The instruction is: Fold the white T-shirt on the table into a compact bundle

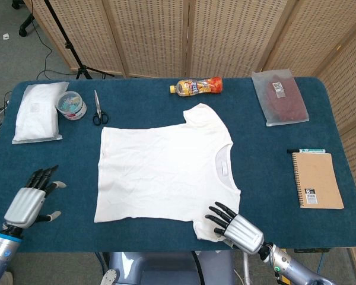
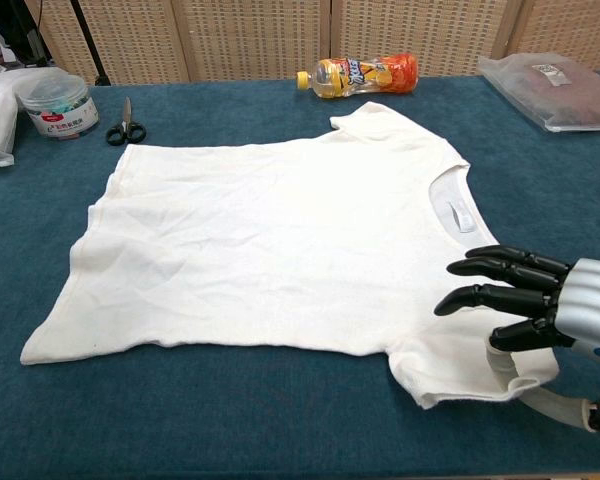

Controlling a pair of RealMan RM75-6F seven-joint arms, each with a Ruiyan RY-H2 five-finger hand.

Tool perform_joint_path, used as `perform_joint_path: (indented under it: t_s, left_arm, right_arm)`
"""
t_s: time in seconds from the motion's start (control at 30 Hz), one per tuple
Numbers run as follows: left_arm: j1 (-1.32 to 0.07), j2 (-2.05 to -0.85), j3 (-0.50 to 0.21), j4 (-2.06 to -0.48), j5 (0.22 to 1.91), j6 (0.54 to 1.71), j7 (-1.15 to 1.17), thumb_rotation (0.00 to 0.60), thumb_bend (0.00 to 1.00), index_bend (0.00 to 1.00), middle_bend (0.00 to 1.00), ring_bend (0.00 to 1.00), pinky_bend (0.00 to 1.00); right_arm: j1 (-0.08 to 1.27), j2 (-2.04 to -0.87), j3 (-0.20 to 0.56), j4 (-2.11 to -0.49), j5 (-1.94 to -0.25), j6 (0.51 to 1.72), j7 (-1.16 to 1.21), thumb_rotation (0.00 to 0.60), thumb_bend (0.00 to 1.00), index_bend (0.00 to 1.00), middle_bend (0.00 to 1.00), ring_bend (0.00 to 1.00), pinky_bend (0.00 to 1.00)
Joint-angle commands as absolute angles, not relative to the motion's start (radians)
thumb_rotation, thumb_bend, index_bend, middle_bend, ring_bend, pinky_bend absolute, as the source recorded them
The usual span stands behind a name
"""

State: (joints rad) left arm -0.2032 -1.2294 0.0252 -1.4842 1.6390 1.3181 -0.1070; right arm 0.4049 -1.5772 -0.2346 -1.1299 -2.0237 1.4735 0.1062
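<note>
1. Your right hand sits at the near sleeve of the white T-shirt. Its dark fingers reach out over the cloth, and the sleeve's end is pinched up from below by the pale thumb, so this hand holds the sleeve.
2. Your left hand hangs over bare blue table well to the left of the shirt. It holds nothing and its fingers are apart; only the head view shows it.
3. The T-shirt lies flat and unfolded in the middle of the table, collar toward the right, with a small white neck tag whose writing is too small to read.
4. Along the far edge lie an orange drink bottle on its side, scissors, a clear tub of small coloured items, and a white packet; their labels are unreadable.
5. On the right sit a clear bag with a white sticker, a pen, and a spiral notebook bearing a small printed label, illegible here.
</note>
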Motion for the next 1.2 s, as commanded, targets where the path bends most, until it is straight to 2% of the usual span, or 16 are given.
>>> perform_joint_path:
  t_s: [0.03, 0.27, 0.53, 0.8, 0.9, 1.03, 1.2]
  left_arm:
    - [-0.267, -1.339, 0.075, -1.349, 1.713, 1.258, -0.224, 0.6, 0.09, 0.36, 0.0, 0.0, 0.0]
    - [-0.308, -1.433, 0.092, -1.279, 1.733, 1.222, -0.247, 0.6, 0.14, 0.37, 0.0, 0.0, 0.0]
    - [-0.332, -1.45, 0.106, -1.279, 1.729, 1.202, -0.264, 0.6, 0.17, 0.38, 0.0, 0.0, 0.0]
    - [-0.352, -1.464, 0.121, -1.291, 1.709, 1.164, -0.276, 0.6, 0.2, 0.38, 0.0, 0.0, 0.0]
    - [-0.359, -1.476, 0.125, -1.289, 1.698, 1.148, -0.306, 0.6, 0.25, 0.4, 0.0, 0.0, 0.0]
    - [-0.362, -1.487, 0.129, -1.272, 1.698, 1.157, -0.322, 0.6, 0.37, 0.48, 0.0, 0.0, 0.0]
    - [-0.367, -1.49, 0.133, -1.271, 1.692, 1.156, -0.328, 0.6, 0.45, 0.52, 0.0, 0.0, 0.0]
  right_arm:
    - [0.403, -1.576, -0.239, -1.127, -2.023, 1.476, 0.112, 0.6, 0.58, 0.64, 0.2, 0.0, 0.0]
    - [0.399, -1.584, -0.242, -1.107, -2.012, 1.477, 0.131, 0.6, 0.63, 0.64, 0.21, 0.0, 0.0]
    - [0.396, -1.584, -0.245, -1.092, -2.009, 1.49, 0.146, 0.6, 0.67, 0.64, 0.21, 0.0, 0.0]
    - [0.392, -1.588, -0.247, -1.075, -2.005, 1.499, 0.162, 0.6, 0.67, 0.64, 0.21, 0.0, 0.0]
    - [0.391, -1.587, -0.249, -1.07, -2.005, 1.5, 0.161, 0.6, 0.67, 0.64, 0.21, 0.0, 0.0]
    - [0.39, -1.585, -0.249, -1.07, -2.005, 1.506, 0.164, 0.6, 0.67, 0.64, 0.21, 0.0, 0.0]
    - [0.39, -1.582, -0.249, -1.074, -2.004, 1.511, 0.167, 0.6, 0.67, 0.64, 0.21, 0.0, 0.0]
